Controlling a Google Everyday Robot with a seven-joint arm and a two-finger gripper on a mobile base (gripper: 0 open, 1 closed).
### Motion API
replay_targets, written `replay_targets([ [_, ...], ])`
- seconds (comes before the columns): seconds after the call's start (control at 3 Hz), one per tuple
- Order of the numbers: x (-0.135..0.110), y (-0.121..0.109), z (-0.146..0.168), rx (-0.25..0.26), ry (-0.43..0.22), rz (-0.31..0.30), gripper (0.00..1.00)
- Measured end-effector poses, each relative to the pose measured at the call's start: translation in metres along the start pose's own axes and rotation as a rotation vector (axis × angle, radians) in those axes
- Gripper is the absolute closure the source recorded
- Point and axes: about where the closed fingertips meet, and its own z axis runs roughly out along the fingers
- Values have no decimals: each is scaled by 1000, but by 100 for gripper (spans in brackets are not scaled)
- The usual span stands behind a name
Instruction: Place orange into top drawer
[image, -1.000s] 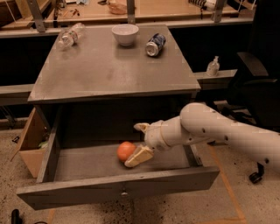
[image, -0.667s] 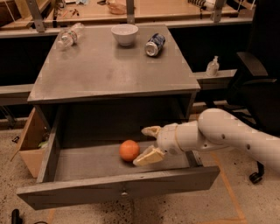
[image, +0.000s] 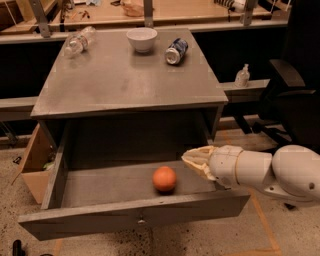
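The orange (image: 164, 178) lies by itself on the floor of the top drawer (image: 90, 224), near the middle and close to the front panel. The drawer is pulled wide open, and its small knob (image: 141, 219) shows on the front. My gripper (image: 194, 160) is over the right part of the drawer, to the right of the orange and a little higher. It points left towards the orange, does not touch it, and is closing and empty. The white arm (image: 280, 172) reaches in from the right.
On the grey cabinet top (image: 125, 80) stand a white bowl (image: 141, 39), a tipped can (image: 176, 51) and a lying plastic bottle (image: 78, 42). A cardboard box (image: 34, 162) sits at the left of the drawer. A black office chair (image: 292, 95) and a small pump bottle (image: 242, 76) are at the right.
The gripper has drawn back to the right and slightly up. The orange stays on the drawer floor.
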Motion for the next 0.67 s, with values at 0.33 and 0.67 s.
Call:
replay_targets([
  [0.33, -20, -22, -54, 209, -4, -33, 99],
  [0.67, -15, -28, -71, 250, 3, -25, 86],
])
